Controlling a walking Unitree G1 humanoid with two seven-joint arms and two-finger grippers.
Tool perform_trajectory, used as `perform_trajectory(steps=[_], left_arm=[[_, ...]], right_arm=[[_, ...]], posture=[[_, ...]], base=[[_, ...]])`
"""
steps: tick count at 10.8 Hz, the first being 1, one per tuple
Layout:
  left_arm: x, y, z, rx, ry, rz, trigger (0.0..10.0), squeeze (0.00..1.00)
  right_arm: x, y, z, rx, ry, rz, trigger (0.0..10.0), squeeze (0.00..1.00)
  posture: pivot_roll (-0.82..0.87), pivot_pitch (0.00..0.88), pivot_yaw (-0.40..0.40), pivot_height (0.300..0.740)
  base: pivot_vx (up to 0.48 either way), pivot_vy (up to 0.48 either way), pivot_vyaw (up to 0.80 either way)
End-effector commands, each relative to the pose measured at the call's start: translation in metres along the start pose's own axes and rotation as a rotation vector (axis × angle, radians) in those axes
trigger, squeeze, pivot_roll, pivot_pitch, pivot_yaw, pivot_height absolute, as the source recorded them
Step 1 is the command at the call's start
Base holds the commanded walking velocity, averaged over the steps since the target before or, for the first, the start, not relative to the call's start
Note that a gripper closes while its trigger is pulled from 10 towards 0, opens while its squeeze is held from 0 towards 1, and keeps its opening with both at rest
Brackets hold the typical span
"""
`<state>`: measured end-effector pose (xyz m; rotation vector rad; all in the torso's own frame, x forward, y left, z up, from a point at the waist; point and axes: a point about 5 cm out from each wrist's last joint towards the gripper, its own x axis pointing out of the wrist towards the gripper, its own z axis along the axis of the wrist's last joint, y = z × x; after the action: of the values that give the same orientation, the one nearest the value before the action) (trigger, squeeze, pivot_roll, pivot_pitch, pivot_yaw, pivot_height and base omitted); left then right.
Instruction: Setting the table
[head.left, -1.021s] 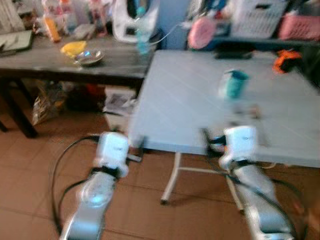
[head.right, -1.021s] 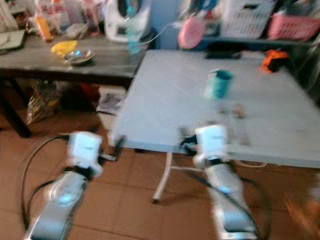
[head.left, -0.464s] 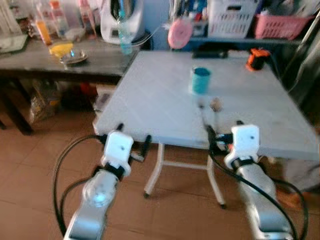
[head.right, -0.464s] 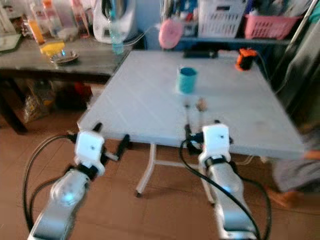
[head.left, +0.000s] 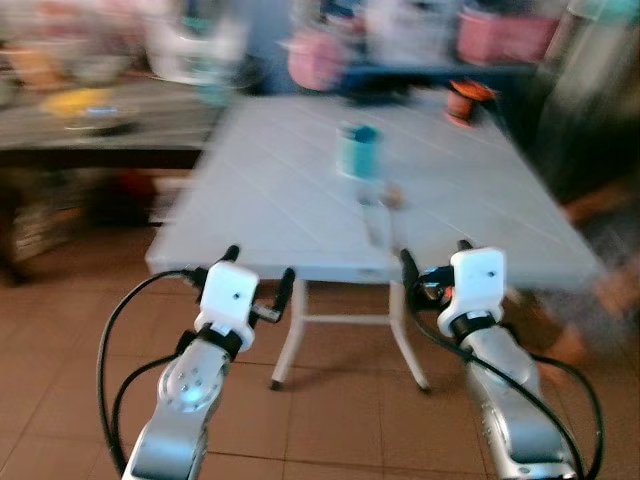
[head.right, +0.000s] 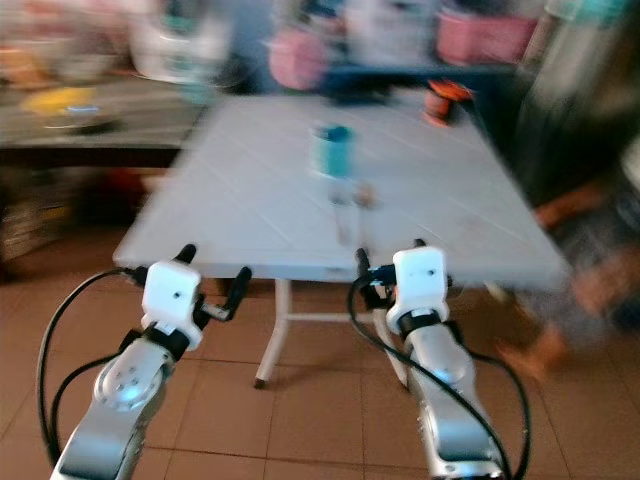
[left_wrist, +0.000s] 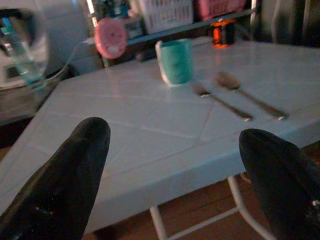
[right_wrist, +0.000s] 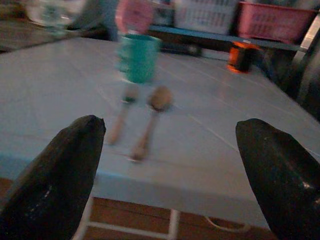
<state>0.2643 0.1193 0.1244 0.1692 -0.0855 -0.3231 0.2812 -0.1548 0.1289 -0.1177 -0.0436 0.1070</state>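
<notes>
Left wrist view: spread fingers (left_wrist: 65, 185) frame a teal cup (left_wrist: 175, 61), fork (left_wrist: 221, 102), spoon (left_wrist: 249, 95) and orange object (left_wrist: 223, 32).

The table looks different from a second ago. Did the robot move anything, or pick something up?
Nothing on it moved. The camera swung as the robot turned to face the light table squarely. The teal cup, fork and spoon lie as before. The left gripper and right gripper stay open and empty at the near edge.

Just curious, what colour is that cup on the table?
Teal cup, clearest in the left wrist view.
</notes>
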Motion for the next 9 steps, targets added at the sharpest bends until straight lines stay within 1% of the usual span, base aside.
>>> perform_trajectory(steps=[1,2,7,9], left_arm=[[-0.0016,0.0048,-0.0003,0.001,-0.002,0.007,10.0,0.00],[-0.0019,0.0050,-0.0003,0.000,-0.003,0.005,10.0,0.00],[-0.0040,0.0005,0.0012,-0.035,-0.014,-0.039,10.0,0.00],[-0.0051,-0.0009,0.0015,-0.044,-0.016,-0.052,10.0,0.00]], right_arm=[[0.0030,0.0034,0.0035,0.010,-0.011,0.011,10.0,0.00],[0.0032,0.0037,0.0035,0.011,-0.010,0.012,10.0,0.00],[0.0004,0.0049,0.0037,0.002,-0.014,0.014,10.0,0.00],[-0.0004,0.0048,0.0030,0.001,-0.011,0.011,10.0,0.00]], posture=[[0.09,0.000,0.033,0.740],[0.09,0.000,0.034,0.740],[0.09,0.000,0.034,0.740],[0.09,0.000,0.036,0.740]], base=[[0.000,0.000,0.00],[0.000,0.000,-0.74],[0.000,0.000,0.00],[0.336,0.000,0.00]])
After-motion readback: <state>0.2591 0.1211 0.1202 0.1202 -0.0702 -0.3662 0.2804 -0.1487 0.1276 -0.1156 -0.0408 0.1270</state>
